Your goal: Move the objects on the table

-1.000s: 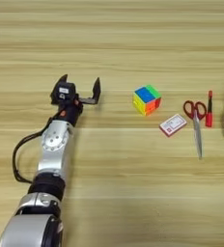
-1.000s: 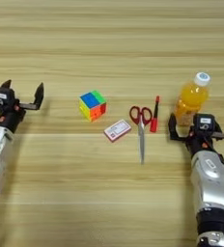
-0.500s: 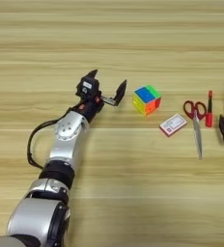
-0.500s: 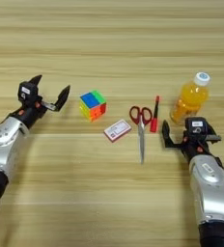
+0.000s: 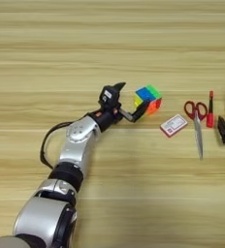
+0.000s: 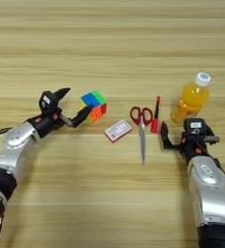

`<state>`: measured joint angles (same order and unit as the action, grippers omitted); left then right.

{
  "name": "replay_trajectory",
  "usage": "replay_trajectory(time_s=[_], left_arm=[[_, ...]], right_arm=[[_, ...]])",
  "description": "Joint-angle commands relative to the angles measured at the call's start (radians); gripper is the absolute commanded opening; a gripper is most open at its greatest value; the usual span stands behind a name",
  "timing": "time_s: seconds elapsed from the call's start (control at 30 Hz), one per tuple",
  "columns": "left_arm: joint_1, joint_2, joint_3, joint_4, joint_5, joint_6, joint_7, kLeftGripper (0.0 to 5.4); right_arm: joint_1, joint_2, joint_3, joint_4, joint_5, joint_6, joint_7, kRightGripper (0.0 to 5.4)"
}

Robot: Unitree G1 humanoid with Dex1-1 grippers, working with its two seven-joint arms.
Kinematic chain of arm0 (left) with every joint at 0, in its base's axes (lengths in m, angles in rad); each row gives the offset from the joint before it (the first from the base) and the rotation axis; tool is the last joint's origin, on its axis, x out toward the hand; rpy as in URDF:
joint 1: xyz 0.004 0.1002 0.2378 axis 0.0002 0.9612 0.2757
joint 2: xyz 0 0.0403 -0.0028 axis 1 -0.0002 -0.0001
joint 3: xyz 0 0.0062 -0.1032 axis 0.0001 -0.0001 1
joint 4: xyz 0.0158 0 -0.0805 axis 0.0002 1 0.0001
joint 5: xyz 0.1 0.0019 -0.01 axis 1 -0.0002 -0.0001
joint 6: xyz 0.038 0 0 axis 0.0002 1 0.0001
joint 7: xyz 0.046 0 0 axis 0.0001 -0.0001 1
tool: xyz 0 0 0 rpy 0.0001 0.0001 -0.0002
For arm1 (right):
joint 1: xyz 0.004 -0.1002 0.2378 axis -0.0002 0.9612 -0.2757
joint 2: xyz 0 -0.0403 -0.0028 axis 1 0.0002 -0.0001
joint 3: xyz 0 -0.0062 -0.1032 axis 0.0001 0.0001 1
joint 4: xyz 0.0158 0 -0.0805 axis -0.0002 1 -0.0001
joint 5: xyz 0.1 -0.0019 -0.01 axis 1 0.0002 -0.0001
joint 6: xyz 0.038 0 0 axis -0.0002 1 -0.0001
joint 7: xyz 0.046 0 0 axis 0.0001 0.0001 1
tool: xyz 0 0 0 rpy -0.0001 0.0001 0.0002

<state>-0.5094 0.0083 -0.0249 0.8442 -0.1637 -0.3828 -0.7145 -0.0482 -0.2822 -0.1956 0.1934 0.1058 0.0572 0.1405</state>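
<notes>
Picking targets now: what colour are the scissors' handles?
Red, on the scissors; clearest in the right eye view.

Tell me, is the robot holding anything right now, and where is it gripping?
Nothing is held. The left gripper is open beside the puzzle cube; the right gripper is open near the bottle.

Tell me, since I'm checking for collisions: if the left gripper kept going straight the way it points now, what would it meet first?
The puzzle cube. The left gripper points right with its fingers open, the near fingertip already at the cube's left face; whether they touch is unclear.
</notes>
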Motion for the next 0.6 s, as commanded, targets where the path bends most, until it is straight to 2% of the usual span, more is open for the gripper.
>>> replay_trajectory(time_s=[0.03,0.27,0.6], left_arm=[[-0.038,-0.008,-0.018,0.024,0.015,0.016,-0.022,5.4],[-0.077,-0.01,-0.014,0.067,0.024,0.008,-0.006,5.4],[-0.155,-0.016,0.004,0.189,0.038,-0.007,0.033,5.4]], right_arm=[[0.009,0.006,0.002,-0.015,-0.001,0.017,0.0,5.39],[0.017,0.012,0.0,-0.031,0.001,0.018,-0.001,5.39],[0.022,0.021,0.004,-0.05,0.002,0.019,0.001,5.39]])
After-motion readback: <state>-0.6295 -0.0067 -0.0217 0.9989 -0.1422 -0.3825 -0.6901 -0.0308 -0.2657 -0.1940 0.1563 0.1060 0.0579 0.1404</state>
